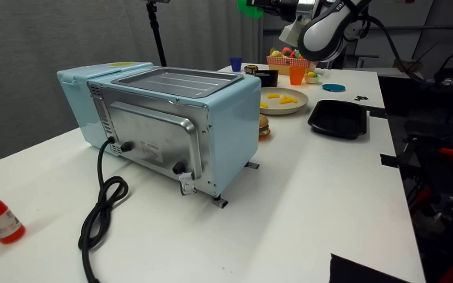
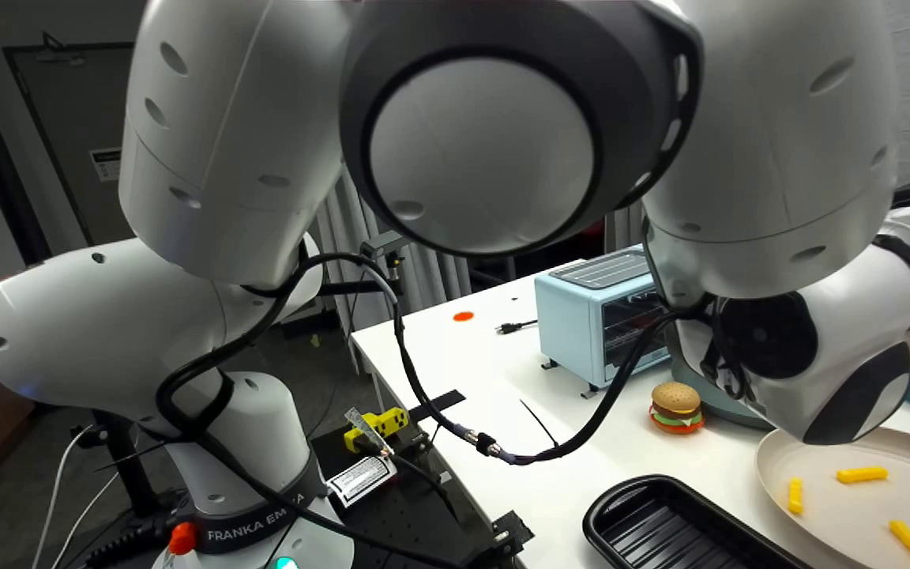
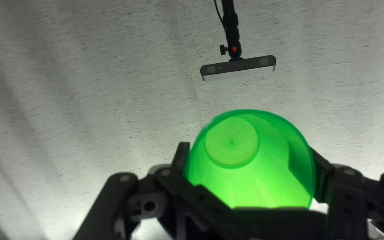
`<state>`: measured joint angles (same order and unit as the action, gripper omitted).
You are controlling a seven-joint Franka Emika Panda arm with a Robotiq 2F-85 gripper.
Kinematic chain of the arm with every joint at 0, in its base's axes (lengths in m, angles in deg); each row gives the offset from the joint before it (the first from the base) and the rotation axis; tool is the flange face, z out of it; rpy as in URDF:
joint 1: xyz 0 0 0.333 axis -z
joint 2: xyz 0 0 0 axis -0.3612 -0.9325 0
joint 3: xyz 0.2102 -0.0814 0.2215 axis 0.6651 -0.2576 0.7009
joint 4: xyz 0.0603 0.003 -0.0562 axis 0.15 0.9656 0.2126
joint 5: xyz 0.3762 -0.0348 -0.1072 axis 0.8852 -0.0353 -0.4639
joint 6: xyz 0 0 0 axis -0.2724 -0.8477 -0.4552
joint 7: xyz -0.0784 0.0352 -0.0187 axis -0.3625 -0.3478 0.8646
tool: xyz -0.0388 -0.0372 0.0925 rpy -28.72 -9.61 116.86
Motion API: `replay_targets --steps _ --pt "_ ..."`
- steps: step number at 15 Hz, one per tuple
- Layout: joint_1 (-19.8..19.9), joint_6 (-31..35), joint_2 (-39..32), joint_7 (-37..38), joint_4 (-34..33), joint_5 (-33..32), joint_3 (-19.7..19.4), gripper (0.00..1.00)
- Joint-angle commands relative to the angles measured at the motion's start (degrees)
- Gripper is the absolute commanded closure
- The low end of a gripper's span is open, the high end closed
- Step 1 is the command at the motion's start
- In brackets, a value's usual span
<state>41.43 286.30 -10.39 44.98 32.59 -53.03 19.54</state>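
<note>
The gripper [image 3: 250, 161] is clamping a green cup [image 3: 232, 141] between its 2 fingers [image 3: 180, 158]; a burger [image 2: 676, 408] is sitting near a beige plate [image 2: 862, 510].

A bright green cup [image 3: 250, 161], translucent by the look of it, is held in mid-air by the gripper [image 3: 251, 158], tipped well over from upright, its round base [image 3: 232, 141] showing as a paler disc inside the wider ring of its rim [image 3: 252, 112].
</note>
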Motion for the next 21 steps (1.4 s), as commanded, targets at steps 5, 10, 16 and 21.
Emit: replay_targets --steps 5,10,16,21 --pt "-17.74 -6.84 9.93 9.45 -1.77 18.85 -20.4 0.47" --pt "-26.83 -25.53 15.52 12.39 -2.86 26.29 -29.92 0.47" --pt "-29.55 -53.17 19.57 11.08 -5.76 28.91 -34.39 0.47" --pt "-36.5 -70.95 20.95 8.03 -8.22 35.51 -45.45 0.47"
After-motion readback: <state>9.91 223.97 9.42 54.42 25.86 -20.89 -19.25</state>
